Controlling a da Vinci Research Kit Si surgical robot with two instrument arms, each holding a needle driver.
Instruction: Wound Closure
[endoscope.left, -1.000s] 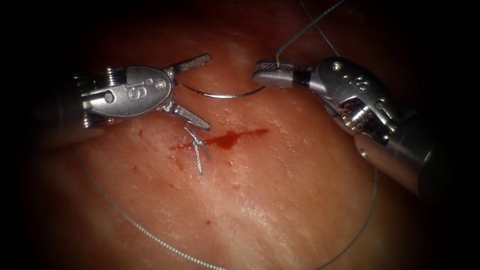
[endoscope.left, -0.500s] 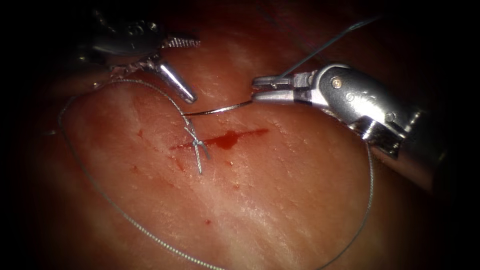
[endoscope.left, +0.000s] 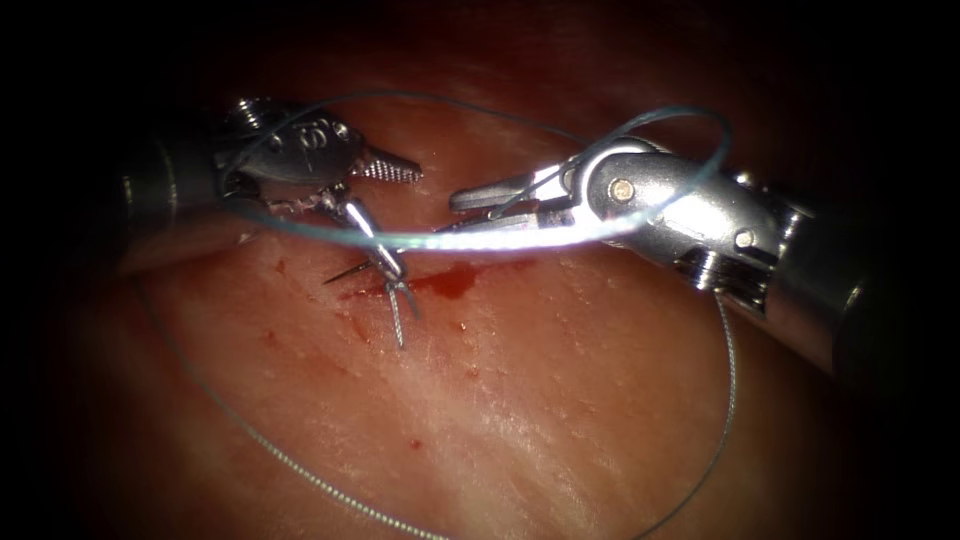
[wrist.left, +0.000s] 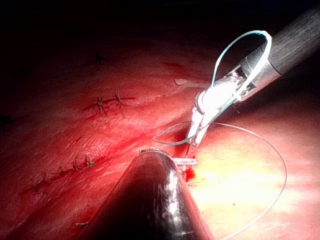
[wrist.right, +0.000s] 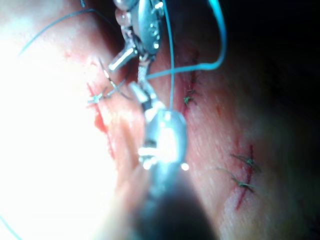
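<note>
My right tool (endoscope.left: 445, 215) comes in from the right, just above the cut (endoscope.left: 500, 266), shut on the curved needle (endoscope.left: 345, 273) near its tail end. The needle's tip points left and hangs free over the cut's left end, not in the tissue (endoscope.left: 520, 400). A tied stitch (endoscope.left: 398, 297) with short ends crosses the cut there, beside a spot of red fluid (endoscope.left: 455, 282). My left tool (endoscope.left: 407, 223) stands open, its lower jaw crossing the needle, holding nothing. Thread (endoscope.left: 700, 125) loops around the right tool's wrist and runs back toward the left tool. The left wrist view shows the right tool (wrist.left: 196, 131) wrapped by the thread loop (wrist.left: 235, 42).
A long slack run of thread (endoscope.left: 300, 470) curves over the tissue below the cut and up the right side (endoscope.left: 730, 390). Other cuts closed with stitches lie off to the side (wrist.left: 107, 104) (wrist.right: 242, 167). The left arm's shaft (wrist.left: 155, 200) lies close over the tissue.
The right tool moved left and down, carrying the needle toward the cut's left end. Thread now loops around its wrist. The left tool, still open, came down to the needle.
</note>
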